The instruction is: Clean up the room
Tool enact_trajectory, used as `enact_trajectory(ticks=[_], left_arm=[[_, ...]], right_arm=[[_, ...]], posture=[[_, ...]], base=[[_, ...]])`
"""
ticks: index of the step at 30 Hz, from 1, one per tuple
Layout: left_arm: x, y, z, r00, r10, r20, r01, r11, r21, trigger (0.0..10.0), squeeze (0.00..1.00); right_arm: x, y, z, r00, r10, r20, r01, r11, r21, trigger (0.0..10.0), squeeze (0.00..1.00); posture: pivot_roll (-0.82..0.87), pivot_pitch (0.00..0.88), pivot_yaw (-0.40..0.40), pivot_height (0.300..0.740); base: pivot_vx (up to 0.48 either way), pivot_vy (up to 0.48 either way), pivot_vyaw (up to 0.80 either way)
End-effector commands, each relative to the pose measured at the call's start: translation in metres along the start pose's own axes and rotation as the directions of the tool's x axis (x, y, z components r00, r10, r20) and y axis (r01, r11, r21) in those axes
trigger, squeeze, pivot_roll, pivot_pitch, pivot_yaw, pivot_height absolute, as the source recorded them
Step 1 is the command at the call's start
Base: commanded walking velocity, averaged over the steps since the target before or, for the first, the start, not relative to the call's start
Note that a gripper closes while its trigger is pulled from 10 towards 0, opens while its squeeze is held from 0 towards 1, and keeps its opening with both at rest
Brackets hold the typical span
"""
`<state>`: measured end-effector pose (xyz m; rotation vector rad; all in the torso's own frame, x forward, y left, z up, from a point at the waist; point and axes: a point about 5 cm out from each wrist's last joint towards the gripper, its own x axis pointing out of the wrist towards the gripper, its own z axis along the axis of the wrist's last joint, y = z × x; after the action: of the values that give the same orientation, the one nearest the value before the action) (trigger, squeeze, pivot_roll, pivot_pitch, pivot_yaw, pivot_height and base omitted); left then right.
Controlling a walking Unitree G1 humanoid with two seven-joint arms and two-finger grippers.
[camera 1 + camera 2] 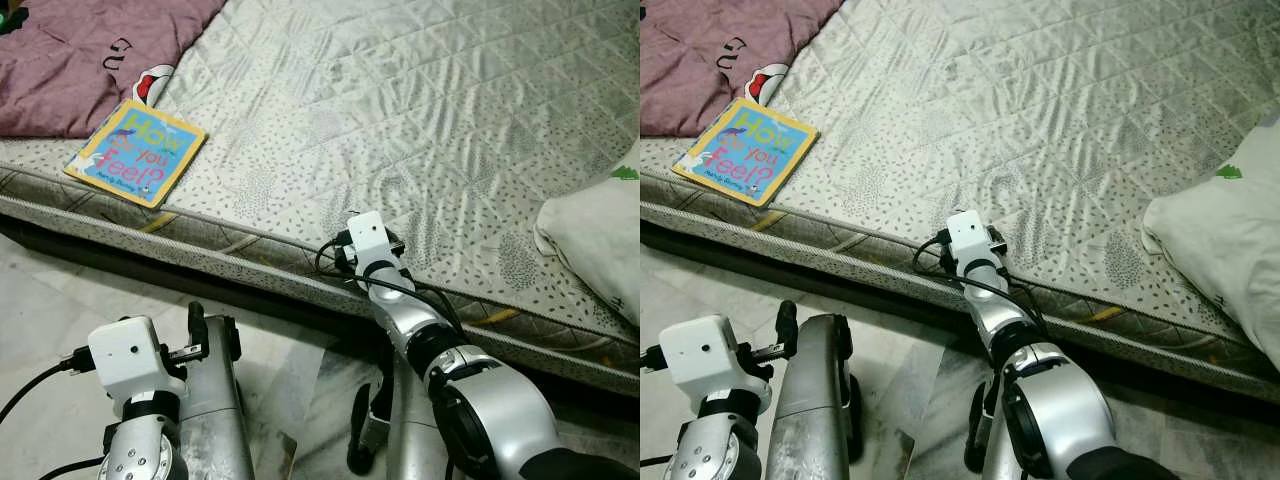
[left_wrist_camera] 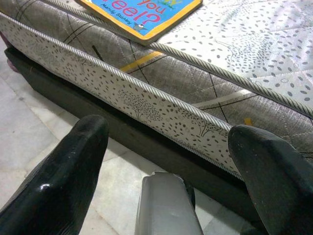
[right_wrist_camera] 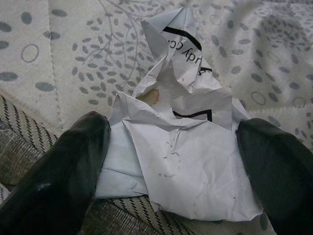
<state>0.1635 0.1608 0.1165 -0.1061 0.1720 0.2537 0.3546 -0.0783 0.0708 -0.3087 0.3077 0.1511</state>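
- Right wrist view puts the job closest to you: the right hand (image 3: 171, 171) stands wide, one black finger (image 3: 58, 166) on each side of a crumpled sheet of paper (image 3: 181, 147) that lies on the mattress (image 1: 400, 120), near its front edge.
- Judging from that view, the fingers bracket the paper but have not yet pinched it. Lower a little so the tips reach the fabric, then close slowly and squarely across the thickest crumpled part.
- Paper this creased is light and springy; it will likely fold further as you squeeze, so aim for the bunched centre, not a loose flap, or a corner may tear or slip free.
- The sheet is white, with black print, a small brownish stain and sharp ridges.
- Take care not to catch the quilted cover beneath. It is soft pale fabric with a grey leaf and dot pattern, and it could bunch up between the fingers.
- Left wrist view shows the left hand (image 2: 171, 171) also wide and holding nothing, high over the tiled floor (image 1: 60, 310) in front of the bed's side panel, which is edged with corded piping.
- Farther along the front edge, towards your left, a children's board book (image 1: 137, 152) lies flat: stiff, glossy, blue with a yellow border.
- Beyond it a maroon blanket (image 1: 80, 60) lies rumpled and soft at the far left corner.
- Off to your right, a white pillow (image 1: 600, 240) sits plump at the mattress edge, well apart from the paper.
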Motion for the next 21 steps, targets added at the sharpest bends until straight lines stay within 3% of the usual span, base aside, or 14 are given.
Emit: enact_trajectory(ticks=[1,2,3,21], left_arm=[[-0.002,-0.003,0.0,1.0,0.005,-0.012,-0.006,1.0,-0.013,10.0,0.0],[-0.002,-0.003,0.0,1.0,0.005,-0.012,-0.006,1.0,-0.013,10.0,0.0],[-0.001,-0.002,0.0,1.0,0.005,-0.011,-0.005,1.0,-0.012,10.0,0.0],[0.006,-0.002,0.004,1.0,0.014,0.009,-0.014,1.0,-0.011,10.0,0.0]], right_arm=[[-0.005,0.005,-0.024,0.995,0.026,-0.101,-0.027,1.0,-0.009,4.3,0.0],[-0.005,0.005,-0.024,0.995,0.026,-0.101,-0.027,1.0,-0.009,4.3,0.0],[-0.005,0.008,-0.023,0.994,0.045,-0.095,-0.045,0.999,0.01,0.0,0.0],[-0.005,0.017,-0.018,0.99,0.111,-0.083,-0.107,0.993,0.055,0.0,0.0]], posture=[[0.24,0.298,-0.059,0.562],[0.24,0.298,-0.059,0.562],[0.24,0.295,-0.059,0.562],[0.24,0.275,-0.077,0.562]], base=[[0.0,0.0,0.0],[0.0,0.0,0.0],[0.0,0.0,0.0],[0.0,0.0,0.0]])
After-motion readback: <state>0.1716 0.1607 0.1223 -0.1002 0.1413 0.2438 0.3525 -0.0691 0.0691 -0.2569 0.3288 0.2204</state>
